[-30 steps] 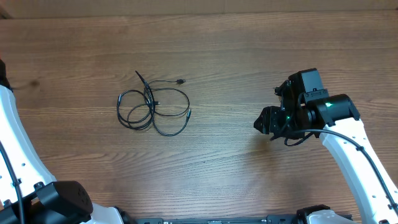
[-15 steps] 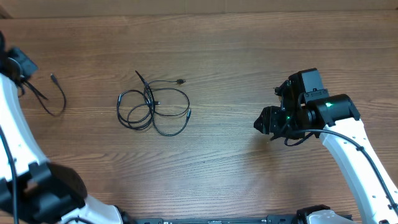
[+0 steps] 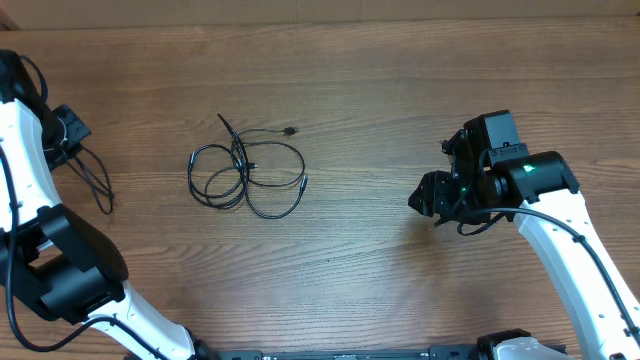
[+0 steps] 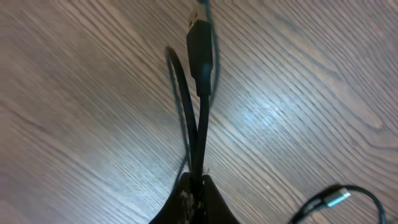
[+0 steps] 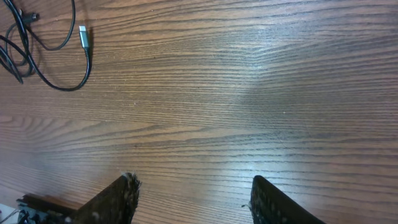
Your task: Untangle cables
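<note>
A tangle of thin black cables (image 3: 245,175) lies left of the table's middle, with small plugs at its ends. Part of it shows at the top left of the right wrist view (image 5: 56,81), with a silver plug (image 5: 83,36). My left gripper (image 3: 70,135) is at the far left and is shut on a separate black cable (image 3: 100,185) that trails toward the front. In the left wrist view the jaws (image 4: 199,182) pinch this doubled cable (image 4: 200,124), whose black plug (image 4: 199,43) points away. My right gripper (image 3: 415,198) is open and empty, well right of the tangle (image 5: 193,186).
The wooden table (image 3: 400,90) runs to a back edge at the top. The white left arm (image 3: 30,200) stretches along the left side. Another silver-tipped cable end (image 4: 336,198) lies near the left gripper.
My left gripper has come into view at the far left, holding a cable, and moved right and toward the front. The tangle and the right arm have not moved.
</note>
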Robot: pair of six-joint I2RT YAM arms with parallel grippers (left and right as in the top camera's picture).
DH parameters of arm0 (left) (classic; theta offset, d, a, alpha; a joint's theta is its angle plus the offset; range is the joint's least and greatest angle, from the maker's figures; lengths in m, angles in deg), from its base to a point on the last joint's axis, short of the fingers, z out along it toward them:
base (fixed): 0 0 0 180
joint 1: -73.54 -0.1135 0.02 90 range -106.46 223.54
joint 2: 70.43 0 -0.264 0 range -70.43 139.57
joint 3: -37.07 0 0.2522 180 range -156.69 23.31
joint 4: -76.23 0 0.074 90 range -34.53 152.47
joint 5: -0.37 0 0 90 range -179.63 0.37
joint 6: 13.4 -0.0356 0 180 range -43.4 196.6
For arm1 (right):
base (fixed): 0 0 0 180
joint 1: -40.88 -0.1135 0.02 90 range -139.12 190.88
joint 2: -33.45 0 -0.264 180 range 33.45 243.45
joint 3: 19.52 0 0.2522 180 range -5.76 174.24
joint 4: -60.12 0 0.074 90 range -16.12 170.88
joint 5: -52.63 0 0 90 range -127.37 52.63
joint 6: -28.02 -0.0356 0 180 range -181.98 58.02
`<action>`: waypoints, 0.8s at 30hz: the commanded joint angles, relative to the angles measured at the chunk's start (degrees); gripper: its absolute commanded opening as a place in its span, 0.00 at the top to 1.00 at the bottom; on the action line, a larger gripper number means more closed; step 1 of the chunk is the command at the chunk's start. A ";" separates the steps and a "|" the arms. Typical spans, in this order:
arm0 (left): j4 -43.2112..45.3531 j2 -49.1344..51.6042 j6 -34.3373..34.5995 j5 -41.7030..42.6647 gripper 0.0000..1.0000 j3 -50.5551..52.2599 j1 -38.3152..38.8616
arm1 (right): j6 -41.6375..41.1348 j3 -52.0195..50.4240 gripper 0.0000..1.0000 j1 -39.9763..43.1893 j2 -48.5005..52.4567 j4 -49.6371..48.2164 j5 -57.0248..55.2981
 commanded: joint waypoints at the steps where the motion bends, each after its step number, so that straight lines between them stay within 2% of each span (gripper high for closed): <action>1: -0.26 0.39 0.68 -7.93 0.96 -0.39 0.26 | 0.11 0.57 0.44 0.26 0.00 -0.13 -0.55; 6: -2.91 0.39 9.03 -15.15 0.96 -0.39 0.24 | 0.09 0.57 0.44 0.26 0.00 -0.13 -0.55; 14: -6.23 0.39 16.57 -24.13 0.96 -0.39 0.24 | -0.07 0.57 0.44 0.26 0.00 -0.20 -0.55; 20: -6.03 0.39 17.38 -24.44 0.96 -0.39 0.24 | -0.07 0.57 0.44 0.26 0.00 -0.20 -0.52; 22: -5.42 0.39 17.35 -23.63 0.64 -0.39 0.24 | -0.07 0.57 0.44 0.26 0.00 -0.17 -0.52; 23: -5.29 0.39 17.35 -23.32 0.41 -0.39 0.24 | -0.07 0.57 0.44 0.26 0.00 -0.17 -0.52; 24: -5.07 0.39 17.31 -22.69 0.26 -0.39 0.24 | -0.07 0.57 0.44 0.26 0.00 -0.17 -0.50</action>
